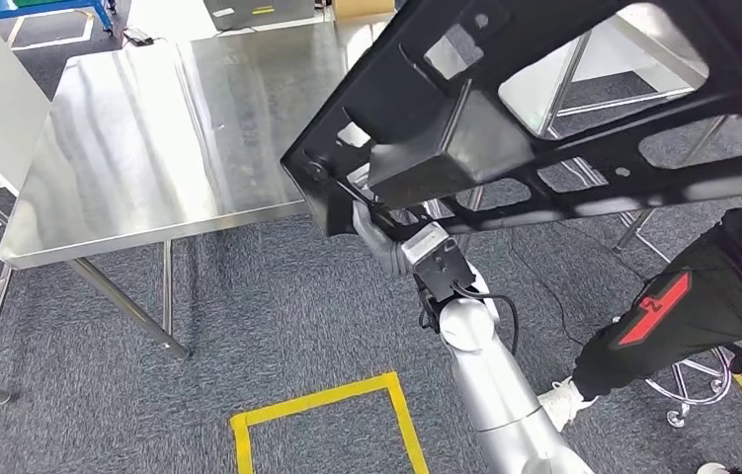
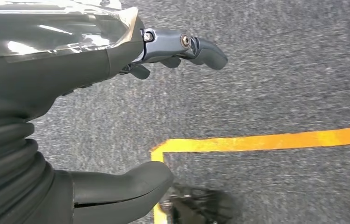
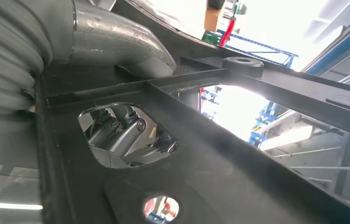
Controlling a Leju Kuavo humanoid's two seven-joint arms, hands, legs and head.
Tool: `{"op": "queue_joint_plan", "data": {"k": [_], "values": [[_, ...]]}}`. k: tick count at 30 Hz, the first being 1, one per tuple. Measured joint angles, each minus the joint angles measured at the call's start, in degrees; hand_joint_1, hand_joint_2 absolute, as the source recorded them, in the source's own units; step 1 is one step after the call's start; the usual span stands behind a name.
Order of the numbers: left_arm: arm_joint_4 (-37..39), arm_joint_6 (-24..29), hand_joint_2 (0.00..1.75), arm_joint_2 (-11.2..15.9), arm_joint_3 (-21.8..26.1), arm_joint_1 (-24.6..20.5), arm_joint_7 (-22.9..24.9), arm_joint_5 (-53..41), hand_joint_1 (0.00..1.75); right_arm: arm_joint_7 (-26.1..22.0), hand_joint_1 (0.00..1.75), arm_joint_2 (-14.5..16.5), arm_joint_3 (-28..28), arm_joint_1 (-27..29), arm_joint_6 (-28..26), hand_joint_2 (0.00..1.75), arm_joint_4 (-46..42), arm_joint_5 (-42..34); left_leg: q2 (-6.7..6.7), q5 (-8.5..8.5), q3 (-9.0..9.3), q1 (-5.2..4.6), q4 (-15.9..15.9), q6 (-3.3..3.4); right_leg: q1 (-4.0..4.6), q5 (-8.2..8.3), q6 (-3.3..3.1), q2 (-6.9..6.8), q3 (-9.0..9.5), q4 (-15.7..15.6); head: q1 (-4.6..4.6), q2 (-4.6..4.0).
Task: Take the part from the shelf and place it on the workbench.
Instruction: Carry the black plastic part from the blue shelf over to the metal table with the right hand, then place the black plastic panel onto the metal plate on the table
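Black part [image 1: 544, 118], a big frame w/ cutouts, fills the upper right of the head view, held tilted in the air beside the steel workbench [image 1: 149, 128], its lower corner over the bench's near right edge. Right hand [image 3: 117, 51] grips it: thumb pressed on one face, fingers [image 3: 126, 135] seen thru a cutout on the other side. Left hand [image 2: 131, 116] hangs over grey carpet and yellow floor tape [image 2: 257, 140], holding nothing, fingers apart, thumb away from them. Person in black trousers [image 1: 683, 306] sits at right.

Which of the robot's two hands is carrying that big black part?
The right hand grips the black part; the left hand hangs empty above the carpet.
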Motion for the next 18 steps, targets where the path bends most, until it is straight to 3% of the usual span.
{"op": "queue_joint_plan", "data": {"k": [2, 5, 6, 8, 10, 11, 12, 13, 15, 16, 17, 18], "values": [[0.0, 0.0, 1.75, 0.0, 0.0, 0.1, 0.1, -0.1, 0.00, 0.3, 1.75, 0.4, 0.3, -1.2, 0.0, 1.75, 1.2, 0.3, -0.11, 2.21, 1.22, -0.44, -3.7, 0.86, 0.15, -0.68, 0.68, 0.18, 0.89, -0.1, -0.02, 0.00], [0.0, 0.0, 1.75, -0.2, 0.0, 0.1, 0.1, -0.2, 0.00, 0.5, 1.75, 0.6, 0.7, -2.2, -0.2, 1.75, 2.7, 0.6, -0.22, 2.31, 3.26, -0.58, -5.0, 1.95, 0.59, -0.65, 2.10, 0.31, 2.12, 0.8, 0.00, 0.00], [0.0, 0.0, 1.75, -0.3, 0.0, 0.1, 0.1, -0.2, 0.00, 0.5, 1.75, 0.7, 0.8, -2.5, -0.2, 1.75, 3.0, 0.6, -0.19, 2.66, 4.21, -0.51, -5.3, 2.36, 0.67, -1.02, 2.34, 0.25, 1.61, 2.1, 0.04, 0.00], [0.0, 0.1, 1.75, -0.4, 0.0, 0.0, 0.1, -0.2, 0.00, 0.4, 1.75, 0.7, 0.9, -3.0, -0.3, 1.75, 3.7, 0.6, -0.09, 2.74, 5.48, -0.33, -5.5, 2.98, 0.51, -2.60, 2.36, 0.11, -1.58, 7.5, 0.16, -0.01], [0.0, 0.1, 1.75, -0.4, 0.0, 0.0, 0.1, -0.3, 0.00, 0.4, 1.75, 0.6, 0.9, -3.1, -0.4, 1.75, 4.4, 0.6, -0.27, 2.06, 6.03, -0.33, -5.5, 3.14, 0.43, -4.94, 2.26, 0.07, -6.56, 13.4, 0.26, -0.01], [0.0, 0.1, 1.75, -0.5, 0.0, 0.0, 0.1, -0.3, 0.00, 0.4, 1.75, 0.6, 0.9, -3.1, -0.5, 1.75, 4.7, 0.6, -0.38, 1.58, 6.40, -0.33, -5.5, 3.10, 0.42, -5.92, 2.22, 0.06, -8.43, 14.6, 0.25, 0.00], [0.0, 0.1, 1.75, -0.6, 0.0, 0.1, 0.2, -0.4, 0.00, 0.4, 1.75, 0.5, 0.9, -3.1, -0.5, 1.75, 5.0, 0.6, -0.50, 1.03, 6.94, -0.33, -5.5, 3.01, 0.41, -6.11, 2.30, 0.05, -9.35, 13.9, 0.27, -0.01], [0.0, 0.2, 1.75, -0.7, 0.0, 0.1, 0.2, -0.4, 0.00, 0.3, 1.75, 0.4, 0.9, -3.1, -0.5, 1.75, 5.4, 0.6, -0.61, 0.41, 7.64, -0.32, -5.5, 2.89, 0.37, -5.10, 2.67, 0.02, -9.40, 11.4, 0.27, -0.01], [0.0, 0.4, 1.75, -0.9, 0.0, 0.2, 0.3, -0.5, 0.00, 0.1, 1.75, 0.3, 0.9, -3.1, -0.6, 1.75, 6.1, 0.6, -0.79, -0.97, 9.14, -0.38, -5.4, 2.51, 0.32, 0.36, 3.87, -0.29, -8.11, 4.2, 0.28, -0.01], [0.1, 0.5, 1.75, -0.9, 0.0, 0.2, 0.4, -0.6, 0.00, -0.1, 1.75, 0.2, 1.0, -3.2, -0.7, 1.75, 6.5, 0.6, -0.84, -1.65, 9.74, -0.46, -5.4, 2.20, 0.40, 2.84, 3.93, -0.48, -7.29, 1.7, 0.31, 0.00], [0.1, 0.6, 1.75, -1.0, 0.0, 0.2, 0.5, -0.7, 0.00, -0.4, 1.75, 0.1, 1.0, -3.2, -1.0, 1.75, 6.9, 0.6, -0.87, -2.20, 10.17, -0.54, -5.5, 1.86, 0.50, 4.65, 3.54, -0.59, -6.63, 0.3, 0.30, 0.00], [0.1, 0.6, 1.75, -1.0, 0.0, 0.1, 0.5, -0.8, 0.00, -0.6, 1.75, 0.0, 1.1, -3.4, -1.3, 1.75, 7.2, 0.7, -0.89, -2.47, 10.53, -0.62, -5.4, 1.57, 0.52, 5.31, 2.82, -0.62, -6.18, 0.0, 0.29, 0.00]]}}
